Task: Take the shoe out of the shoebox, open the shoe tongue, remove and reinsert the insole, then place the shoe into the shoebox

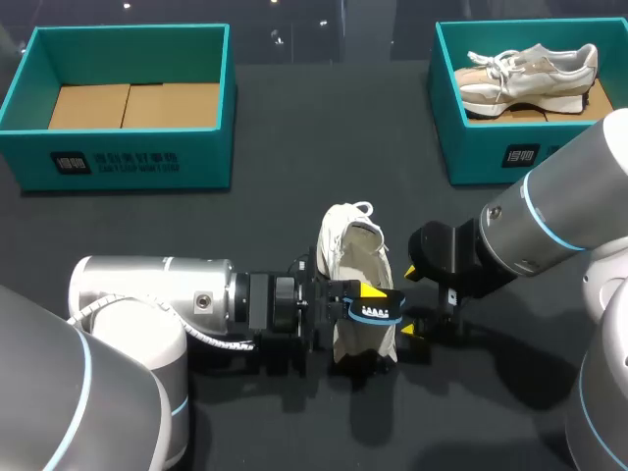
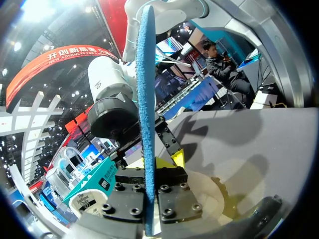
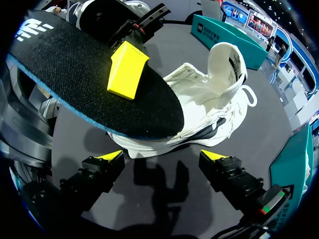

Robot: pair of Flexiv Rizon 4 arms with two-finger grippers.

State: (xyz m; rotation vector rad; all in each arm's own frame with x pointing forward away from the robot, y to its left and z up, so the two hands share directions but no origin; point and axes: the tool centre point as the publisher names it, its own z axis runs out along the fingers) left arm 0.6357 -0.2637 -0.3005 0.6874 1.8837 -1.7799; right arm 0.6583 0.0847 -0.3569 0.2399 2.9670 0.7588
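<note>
Left pincer (image 1: 373, 306) is clamped on the insole (image 3: 89, 84), one yellow finger on its black top face, holding it up over the near end of the shoe (image 3: 204, 107); right pincer (image 3: 162, 159) has its fingers apart with nothing between them, just right of the shoe; the shoe rests on the table (image 1: 294, 147), near the middle, with its tongue (image 3: 225, 62) apparently raised. By my reading, unboxing, tongue opening and insole removal are done; reinsertion and boxing are left. The far-left shoebox (image 1: 128, 147) stands open, well apart; the far-right shoebox (image 1: 481, 147) holds another shoe (image 1: 530, 69).
</note>
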